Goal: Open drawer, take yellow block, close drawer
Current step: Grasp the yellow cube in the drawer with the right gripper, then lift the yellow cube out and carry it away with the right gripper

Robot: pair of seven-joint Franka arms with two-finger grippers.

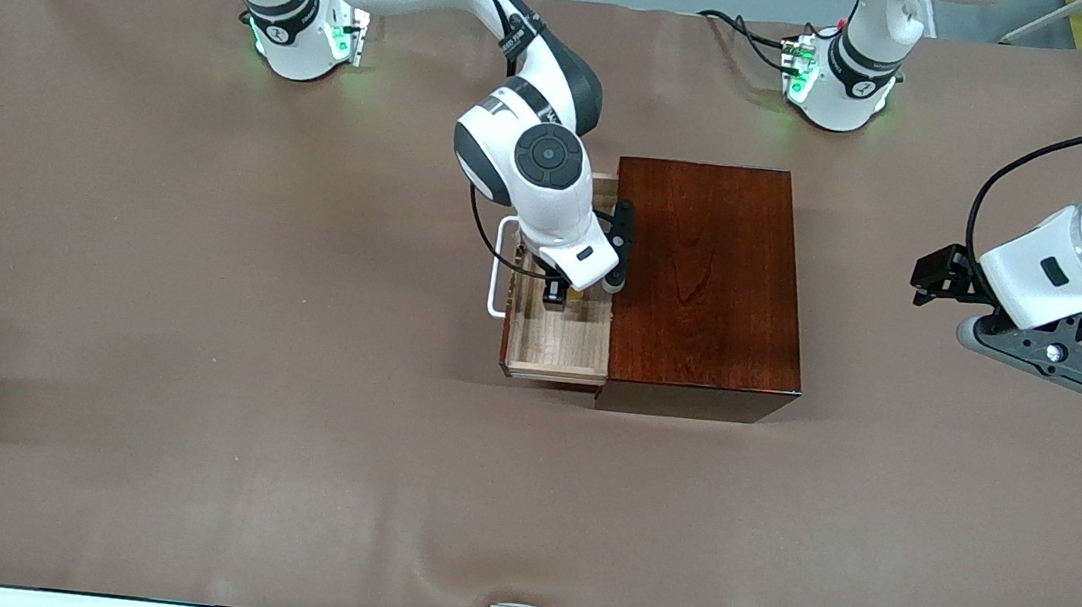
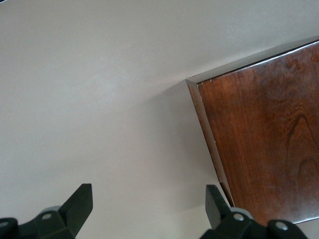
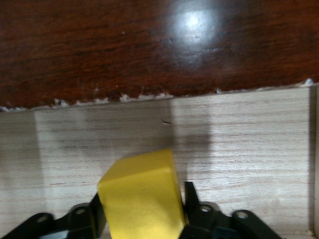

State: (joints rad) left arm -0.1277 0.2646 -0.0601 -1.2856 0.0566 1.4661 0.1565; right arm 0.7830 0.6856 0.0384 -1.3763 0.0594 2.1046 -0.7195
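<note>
The drawer (image 1: pixel 556 347) stands pulled out of the dark wooden box (image 1: pixel 709 281), toward the right arm's end of the table, its white handle (image 1: pixel 501 274) outermost. My right gripper (image 1: pixel 567 294) reaches down into the drawer and is closing on the yellow block (image 3: pixel 142 199), which sits tilted between the fingers (image 3: pixel 192 201) above the pale wood floor (image 3: pixel 249 149). In the front view only a sliver of the block (image 1: pixel 578 296) shows under the hand. My left gripper (image 1: pixel 1048 362) waits open in the air toward the left arm's end of the table, nothing between its fingers (image 2: pixel 79 201).
The brown table cover (image 1: pixel 193 358) spreads all round the box. The box's glossy front edge (image 3: pixel 149 50) rises just past the block. From the left wrist, a corner of the box (image 2: pixel 264 144) shows beside bare table (image 2: pixel 99 99).
</note>
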